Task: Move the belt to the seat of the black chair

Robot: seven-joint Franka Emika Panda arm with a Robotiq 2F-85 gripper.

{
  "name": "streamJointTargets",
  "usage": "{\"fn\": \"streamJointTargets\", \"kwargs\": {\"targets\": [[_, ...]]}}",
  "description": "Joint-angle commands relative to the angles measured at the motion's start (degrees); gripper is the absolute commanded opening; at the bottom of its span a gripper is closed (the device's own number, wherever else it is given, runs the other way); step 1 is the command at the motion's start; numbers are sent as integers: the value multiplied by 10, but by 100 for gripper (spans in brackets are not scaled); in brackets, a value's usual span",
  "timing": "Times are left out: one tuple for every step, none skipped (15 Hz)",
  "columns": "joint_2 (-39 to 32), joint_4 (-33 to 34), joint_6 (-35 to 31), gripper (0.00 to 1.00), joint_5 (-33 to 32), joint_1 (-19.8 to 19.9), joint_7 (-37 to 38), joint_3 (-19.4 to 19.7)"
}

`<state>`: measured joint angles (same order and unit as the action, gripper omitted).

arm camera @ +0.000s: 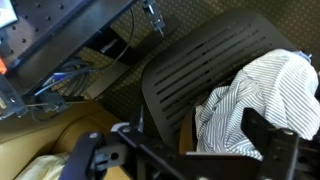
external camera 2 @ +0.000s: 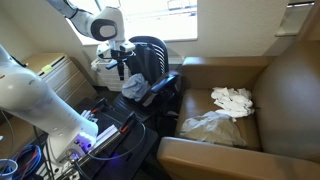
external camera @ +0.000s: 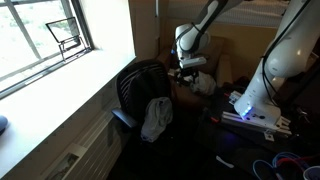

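The black mesh-back chair (external camera: 140, 90) shows in both exterior views (external camera 2: 150, 55) and fills the wrist view (arm camera: 190, 70). A striped grey-white cloth (external camera: 156, 118) lies on its seat. My gripper (external camera: 185, 68) hovers beside the chair's back. In the wrist view its fingers (arm camera: 185, 150) are spread wide apart with nothing clearly between them. A narrow tan strip (arm camera: 185, 128) shows between the chair back and the cloth. I cannot tell whether it is the belt. The seat is partly hidden.
A brown leather sofa (external camera 2: 270, 90) holds white cloths (external camera 2: 232, 98) and a clear plastic bag (external camera 2: 215, 122). The robot base (external camera: 255, 105) stands beside the chair on a dark stand. A window (external camera: 40, 35) and sill flank the chair. Cables (external camera 2: 20, 160) lie on the floor.
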<state>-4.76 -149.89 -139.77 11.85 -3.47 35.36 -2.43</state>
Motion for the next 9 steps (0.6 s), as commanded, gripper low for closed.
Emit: {"fn": "streamJointTargets", "kwargs": {"targets": [[-30,-12,-95,100,-146,-48,155,0],[-30,-15,-75,100,-198,-102,196,44],[-18,-18,-43,100,-252,-103,224,43],[-31,-4,-60,100,-193,-70,188,11],[-31,-7,-55,100,-227,-81,216,17],[-30,-9,-53,100,-239,-86,225,19],[-36,-9,-59,100,-281,-94,257,28],[-59,0,-66,100,-327,-98,296,39],[-85,9,-80,100,-387,-101,355,52]]}}
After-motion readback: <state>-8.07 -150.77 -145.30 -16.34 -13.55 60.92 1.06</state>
